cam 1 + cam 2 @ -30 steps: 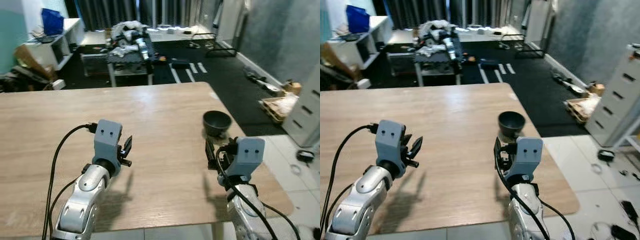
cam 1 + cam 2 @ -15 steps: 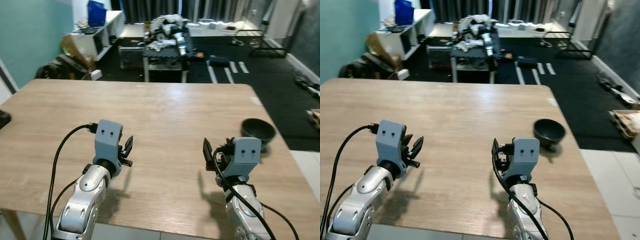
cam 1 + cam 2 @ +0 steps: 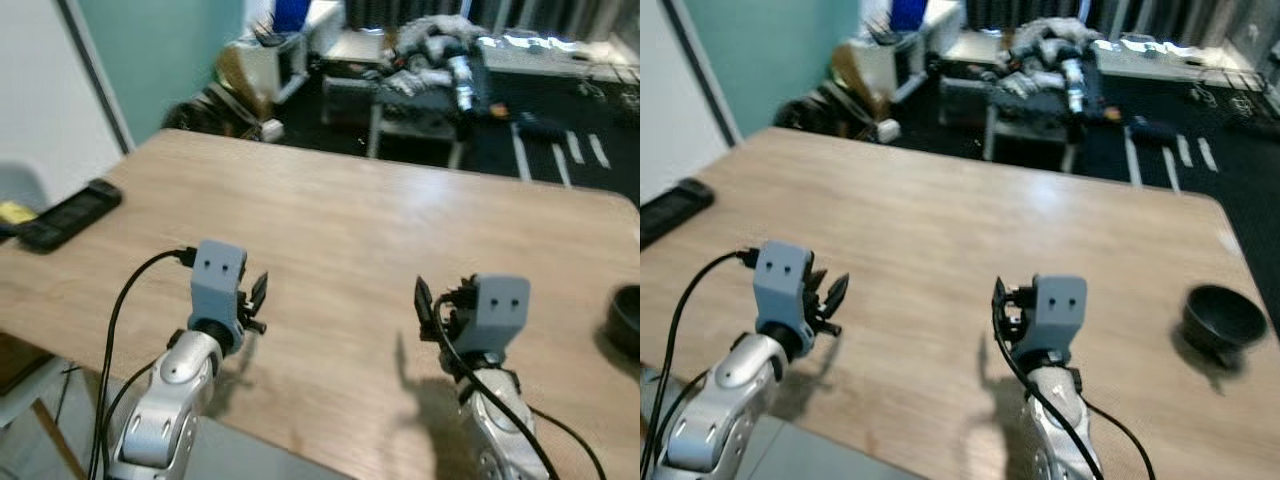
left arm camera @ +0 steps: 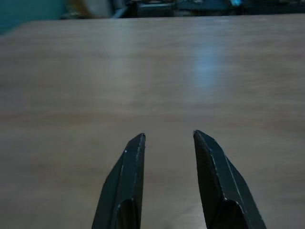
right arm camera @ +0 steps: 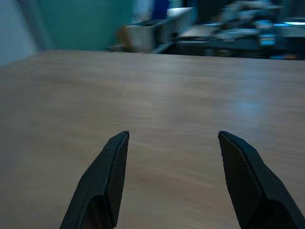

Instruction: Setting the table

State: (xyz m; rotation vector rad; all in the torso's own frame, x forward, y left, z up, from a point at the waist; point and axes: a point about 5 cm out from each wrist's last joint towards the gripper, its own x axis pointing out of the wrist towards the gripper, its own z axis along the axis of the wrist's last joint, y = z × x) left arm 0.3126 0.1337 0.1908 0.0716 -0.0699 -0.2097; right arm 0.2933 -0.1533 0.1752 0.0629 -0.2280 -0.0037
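Observation:
A dark bowl point(image 3: 1222, 318) stands on the wooden table point(image 3: 400, 230) near its right end, well to the right of my right arm. My left gripper point(image 3: 255, 300) hovers low over the near part of the table, open by a narrow gap point(image 4: 167, 138) with bare wood between its fingers. Beside it my right gripper point(image 3: 425, 305) also hangs just above the tabletop, open wide point(image 5: 174, 136) and holding nothing. Both point away from me across the table.
A flat black device point(image 3: 70, 212), like a phone or remote, lies at the table's left end. Behind the table are a cluttered low bench point(image 3: 440, 75), a white shelf point(image 3: 285, 55), a teal wall and dark floor.
The camera has swung left: the bowl slid to the right edge of the picture and the black device came into view on the left. Both arms keep the same pose.

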